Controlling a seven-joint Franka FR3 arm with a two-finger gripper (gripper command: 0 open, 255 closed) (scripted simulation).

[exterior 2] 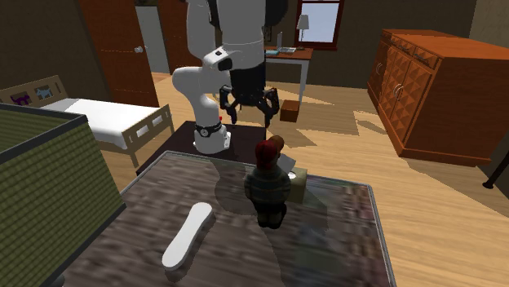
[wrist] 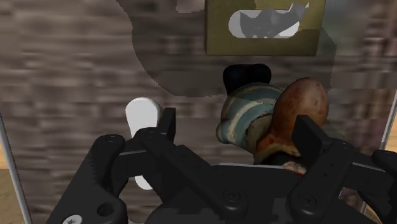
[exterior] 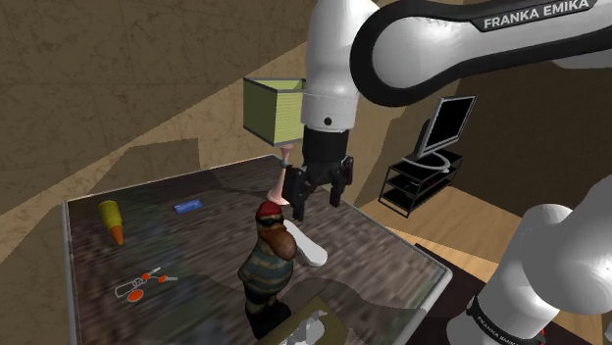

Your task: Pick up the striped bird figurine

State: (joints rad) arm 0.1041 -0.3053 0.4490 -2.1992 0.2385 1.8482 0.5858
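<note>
The striped bird figurine (exterior: 269, 263) stands upright near the middle of the dark table (exterior: 186, 245), with a banded body and a red-brown head. In the second exterior view the figurine (exterior 2: 267, 192) is just below my gripper (exterior 2: 249, 110). My black gripper (exterior: 319, 191) hangs open a little above and behind its head. In the wrist view the figurine (wrist: 254, 118) lies between the spread fingers, nearer one fingertip (wrist: 306, 133) than the other. My gripper (wrist: 235, 130) touches nothing.
A white oblong object (exterior: 310, 246) lies beside the figurine. An olive tissue box (exterior 2: 295, 181) sits behind it by the table edge. A lamp with a yellow-green shade (exterior: 275, 110) stands close to the arm. A yellow-orange cone (exterior: 113, 221) and small items (exterior: 142, 282) lie farther off.
</note>
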